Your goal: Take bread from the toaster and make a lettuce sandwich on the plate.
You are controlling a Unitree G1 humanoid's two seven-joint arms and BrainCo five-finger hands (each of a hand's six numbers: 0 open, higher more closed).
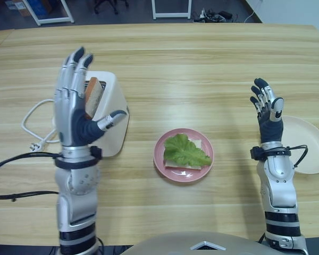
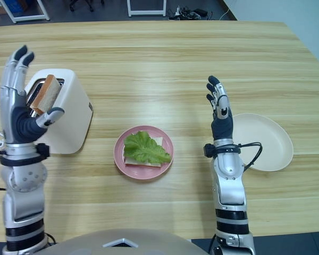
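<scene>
Wooden table (image 1: 202, 64) carries a white toaster (image 1: 117, 98) at the left. The left hand (image 1: 74, 109), fingers spread and empty, stands before it and covers part of the bread slice (image 1: 93, 94) poking from the slot; whether they touch is unclear. On the central pink plate (image 1: 158, 159), lettuce (image 1: 185, 150) hides most of a second slice (image 1: 204, 144), while the right hand (image 1: 267, 109) is raised, fingers extended and empty, beside a cream dish (image 1: 308, 143).

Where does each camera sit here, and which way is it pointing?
Left eye view: on the head, looking forward and down at the table; left hand before the toaster, right hand raised by the cream plate.
Right eye view: same head, slightly to the right, same downward aim; both hands show here too.
Shared: the pink plate with lettuce, toaster, both hands.
</scene>
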